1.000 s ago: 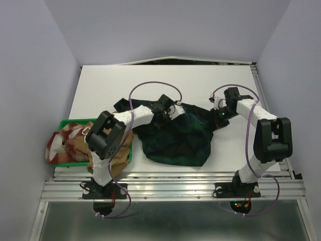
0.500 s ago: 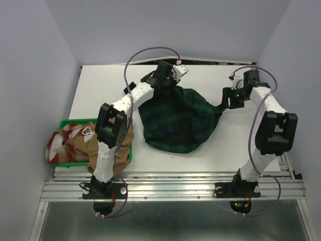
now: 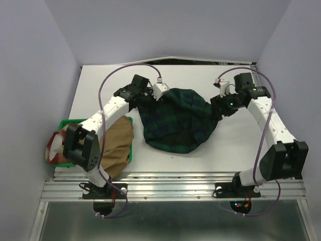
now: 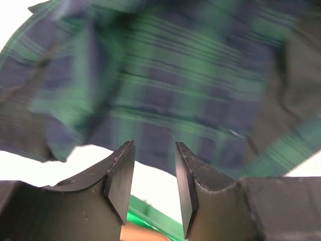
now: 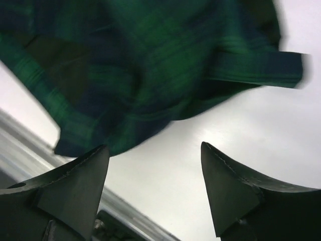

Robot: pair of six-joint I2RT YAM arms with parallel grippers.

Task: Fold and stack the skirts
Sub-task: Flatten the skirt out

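We see the green-and-navy tartan skirt (image 3: 175,120) lying bunched on the white table (image 3: 100,85) between our left gripper (image 4: 153,150) and right gripper (image 5: 154,150), both parted and empty, and we judge it light, soft and floppy, best pinched at its two far corners.

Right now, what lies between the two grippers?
Only the tartan skirt, lying rumpled on the table, as the top view shows.
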